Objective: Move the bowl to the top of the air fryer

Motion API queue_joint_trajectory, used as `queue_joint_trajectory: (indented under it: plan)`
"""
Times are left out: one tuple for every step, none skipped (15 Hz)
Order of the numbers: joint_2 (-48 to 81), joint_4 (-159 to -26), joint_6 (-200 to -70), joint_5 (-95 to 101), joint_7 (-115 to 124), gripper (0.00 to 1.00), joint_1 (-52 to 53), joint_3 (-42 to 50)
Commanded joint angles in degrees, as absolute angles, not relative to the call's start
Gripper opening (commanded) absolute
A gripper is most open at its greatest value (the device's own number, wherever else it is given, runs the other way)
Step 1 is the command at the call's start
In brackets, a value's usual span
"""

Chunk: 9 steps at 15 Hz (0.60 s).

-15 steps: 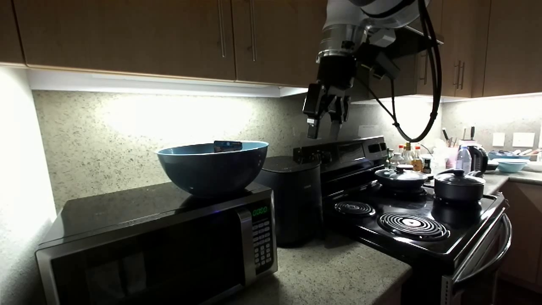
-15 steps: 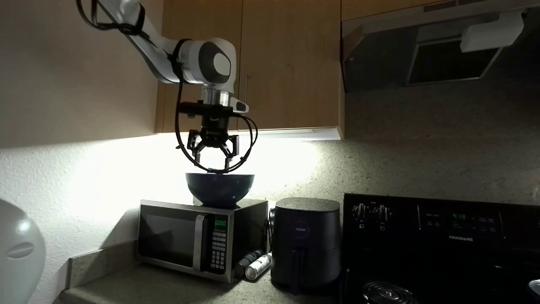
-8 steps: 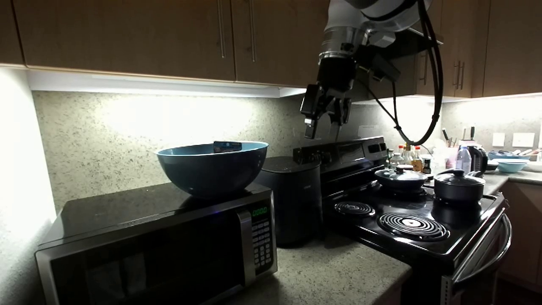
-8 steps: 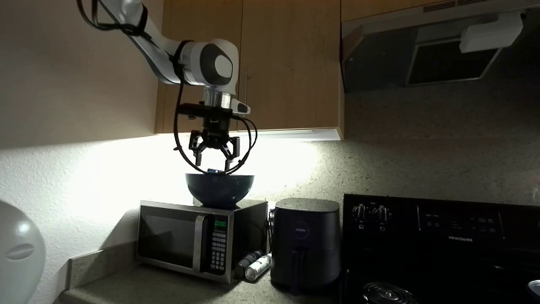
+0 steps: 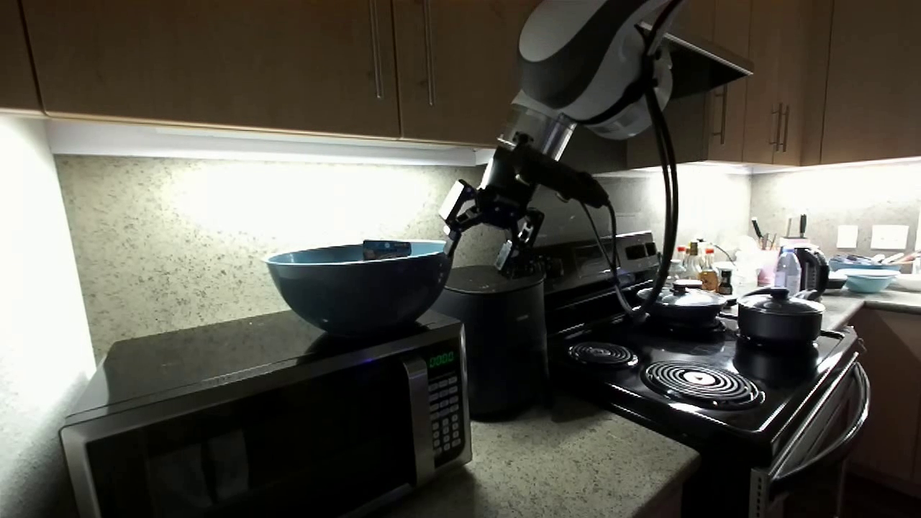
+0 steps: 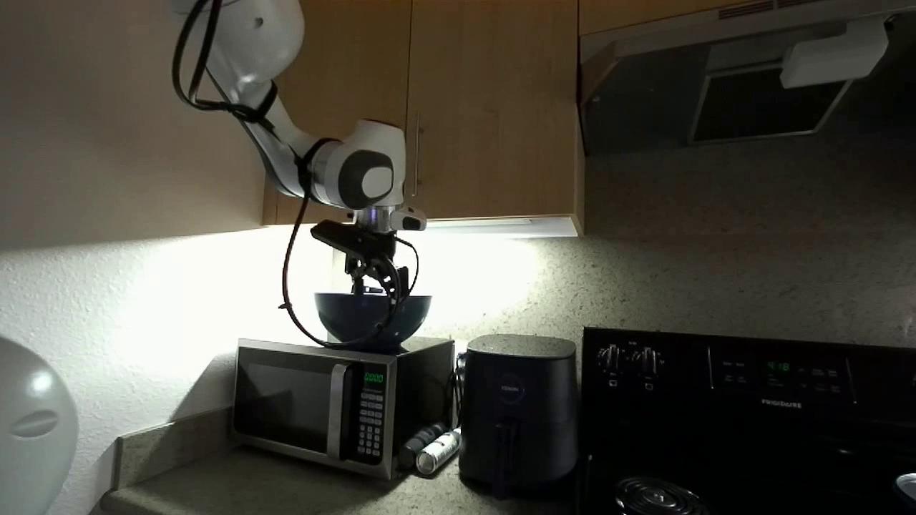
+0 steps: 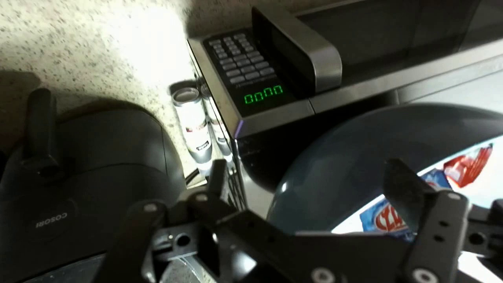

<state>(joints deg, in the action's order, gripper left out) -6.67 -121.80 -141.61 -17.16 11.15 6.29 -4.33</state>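
Below the cupboards (image 5: 216,65), mid-frame, the gripper (image 5: 476,253) is spread; it should straddle the bowl (image 5: 352,296) at its rim before squeezing.

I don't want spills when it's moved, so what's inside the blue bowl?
The wrist view shows red packaging and blue packaging inside the bowl. The bowl's wall, the gripper and the picture's edge hide the rest.

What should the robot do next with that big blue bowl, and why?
Perhaps ease the open gripper astride the rim of the bowl, which sits ungripped on the microwave: in the wrist view one finger overlaps the rim, the other lies outside.
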Motion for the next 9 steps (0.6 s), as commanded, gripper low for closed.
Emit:
queue_joint_trajectory:
  plan:
    - [-6.1, -121.7, -143.7, -17.1, 12.3, 1.00, 6.0, -4.9]
    - [-5.9, -121.7, -144.6, -17.1, 12.9, 1.00, 6.0, -5.0]
    - [-5.5, -122.0, -146.9, -15.8, 14.4, 1.00, 5.7, -5.2]
    - [-5.1, -121.8, -147.7, -15.9, 14.6, 1.00, 5.7, -5.2]
    - [-4.6, -121.5, -148.1, -16.0, 15.1, 1.00, 5.6, -5.1]
    - [-4.6, -121.4, -148.4, -16.2, 15.5, 1.00, 5.6, -5.1]
    - [-4.8, -121.7, -149.0, -16.2, 16.1, 1.00, 5.6, -5.1]
    - [-5.1, -121.9, -149.8, -16.3, 16.7, 1.00, 5.6, -5.1]
    - [-5.1, -121.9, -150.4, -16.3, 17.1, 1.00, 5.6, -5.1]
